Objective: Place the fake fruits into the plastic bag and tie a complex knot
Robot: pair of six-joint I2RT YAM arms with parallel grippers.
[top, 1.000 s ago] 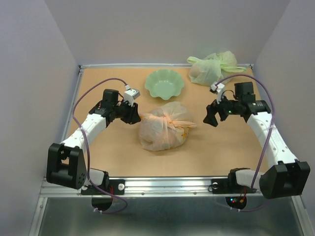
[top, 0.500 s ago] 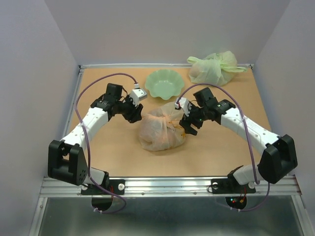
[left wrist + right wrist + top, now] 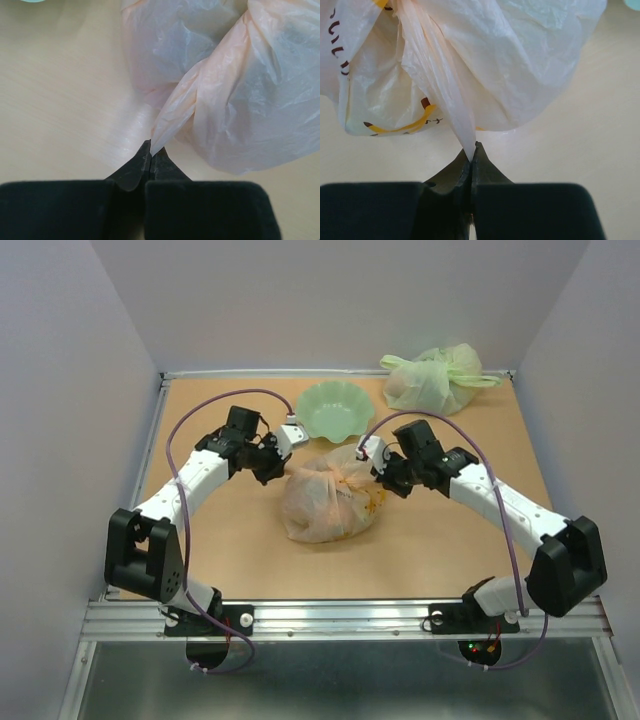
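The plastic bag (image 3: 330,498), translucent whitish-beige with orange print, lies bulging in the middle of the table. The fake fruits are hidden inside it; only orange and yellow tints show through. My left gripper (image 3: 280,468) is at the bag's upper left and is shut on a twisted handle strip of the bag (image 3: 172,107), pinched at the fingertips (image 3: 151,150). At the bag's upper right, my right gripper (image 3: 388,480) is shut on another stretched handle strip (image 3: 445,95), its tips (image 3: 471,154) closed on the strip's end. Both strips run back to the bag's gathered top.
A pale green scalloped bowl (image 3: 334,409) stands just behind the bag, close to the left gripper. A pale green knotted bag (image 3: 432,378) lies at the back right corner. Grey walls and a metal rim (image 3: 160,420) bound the table.
Both grippers moved in toward the bag and shut on its handle strips. The right arm swung left from the right side of the table to the bag.
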